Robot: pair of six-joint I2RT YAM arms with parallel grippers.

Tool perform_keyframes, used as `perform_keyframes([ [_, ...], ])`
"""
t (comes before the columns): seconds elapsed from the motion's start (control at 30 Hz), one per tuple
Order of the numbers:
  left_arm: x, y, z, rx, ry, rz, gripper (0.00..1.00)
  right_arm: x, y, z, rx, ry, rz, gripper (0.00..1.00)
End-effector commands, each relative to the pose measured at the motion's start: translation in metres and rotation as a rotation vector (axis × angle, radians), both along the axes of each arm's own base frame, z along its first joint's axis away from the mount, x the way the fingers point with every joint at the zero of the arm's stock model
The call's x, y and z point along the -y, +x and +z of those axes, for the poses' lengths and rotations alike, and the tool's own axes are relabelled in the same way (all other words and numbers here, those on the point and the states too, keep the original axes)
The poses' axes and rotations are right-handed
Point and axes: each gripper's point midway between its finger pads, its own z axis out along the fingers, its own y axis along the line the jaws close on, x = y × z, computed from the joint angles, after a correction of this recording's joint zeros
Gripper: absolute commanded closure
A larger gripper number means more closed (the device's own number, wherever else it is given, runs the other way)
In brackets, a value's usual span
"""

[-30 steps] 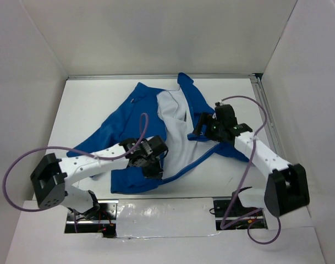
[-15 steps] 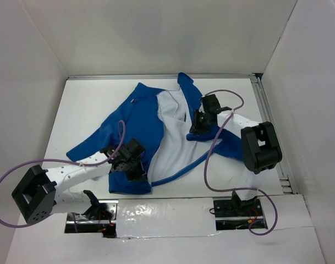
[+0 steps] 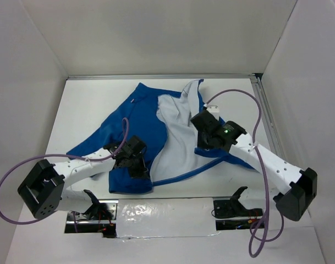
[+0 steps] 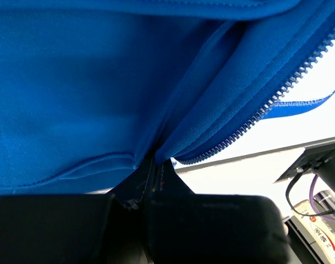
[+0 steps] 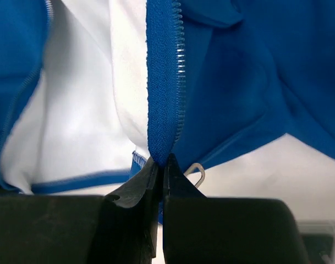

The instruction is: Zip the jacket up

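Snapped closed since a second ago, the right gripper (image 5: 159, 168) is pinching the zipper edge (image 5: 164, 82) of the jacket (image 3: 137, 113) at its 3 o'clock side. The left gripper (image 4: 150, 168) is clamping, apparently, its 7 o'clock fabric. The garment is lying mid-table (image 3: 84, 99).
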Motion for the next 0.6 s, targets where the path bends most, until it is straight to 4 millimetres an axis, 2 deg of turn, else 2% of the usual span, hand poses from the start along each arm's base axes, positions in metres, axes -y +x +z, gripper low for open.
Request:
perform_keyframes([
  [0.0,0.006,0.005,0.01,0.019,-0.041,-0.013,1.0,0.029,-0.028,0.002,-0.048,-0.301,-0.112,1.0],
  [0.03,0.003,0.003,0.01,0.009,-0.032,-0.005,1.0,0.02,-0.027,0.001,-0.04,-0.336,-0.089,1.0],
  [0.07,0.001,0.002,0.011,0.012,-0.028,0.007,1.0,0.001,-0.031,-0.015,-0.071,-0.41,-0.027,1.0],
  [0.17,-0.008,-0.004,0.012,0.006,-0.013,0.027,1.0,-0.035,-0.028,-0.027,-0.062,-0.517,0.057,1.0],
  [0.2,-0.01,-0.005,0.013,0.007,-0.012,0.034,1.0,-0.057,-0.03,-0.042,-0.075,-0.574,0.121,1.0],
  [0.27,-0.015,-0.013,0.015,0.003,-0.019,0.037,1.0,-0.078,-0.029,-0.057,-0.092,-0.595,0.152,0.98],
  [0.3,-0.016,-0.015,0.015,-0.001,-0.022,0.045,1.0,-0.098,-0.034,-0.068,-0.086,-0.621,0.231,0.91],
  [0.37,-0.021,-0.023,0.013,-0.013,-0.022,0.055,1.0,-0.114,-0.033,-0.076,-0.082,-0.59,0.257,0.78],
  [0.4,-0.024,-0.026,0.012,-0.022,-0.018,0.062,1.0,-0.133,-0.035,-0.083,-0.092,-0.499,0.31,0.64],
  [0.43,-0.027,-0.029,0.008,-0.028,-0.01,0.069,1.0,-0.141,-0.036,-0.086,-0.093,-0.446,0.334,0.53],
  [0.47,-0.03,-0.031,0.008,-0.029,-0.006,0.073,1.0,-0.161,-0.043,-0.087,-0.086,-0.295,0.383,0.38],
  [0.53,-0.031,-0.031,0.007,-0.024,-0.006,0.075,1.0,-0.171,-0.048,-0.08,-0.075,-0.171,0.455,0.27],
  [0.57,-0.031,-0.032,0.006,-0.029,-0.004,0.072,1.0,-0.179,-0.048,-0.066,-0.016,-0.038,0.476,0.2],
])
